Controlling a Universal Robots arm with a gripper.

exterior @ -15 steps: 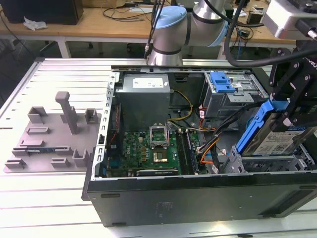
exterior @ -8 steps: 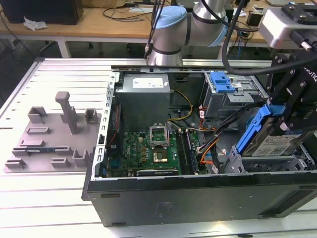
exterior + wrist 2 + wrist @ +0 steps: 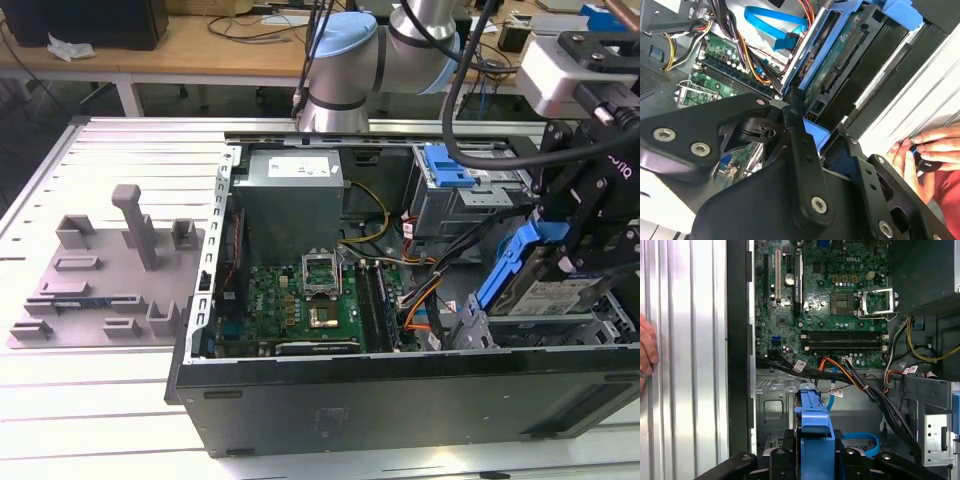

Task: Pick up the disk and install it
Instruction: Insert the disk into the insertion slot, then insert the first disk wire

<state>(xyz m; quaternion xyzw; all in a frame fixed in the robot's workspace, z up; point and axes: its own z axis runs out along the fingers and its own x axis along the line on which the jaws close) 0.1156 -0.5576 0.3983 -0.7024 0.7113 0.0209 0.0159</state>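
**Ana:** Where is the disk?

**Ben:** The gripper (image 3: pixel 568 250) pinches the disk (image 3: pixel 552 296) by its blue rails. It hangs tipped over the metal bay (image 3: pixel 470 325) inside the computer case (image 3: pixel 300 390).

**Ana:** Why tipped?

**Ben:** I think so it can slide into the bay.

**Ana:** What do the other views add?

**Ben:** The second wrist view shows the disk's green underside and a person's hand (image 3: pixel 920 155) by the desk (image 3: pixel 120 150). The exterior view shows the label instead.
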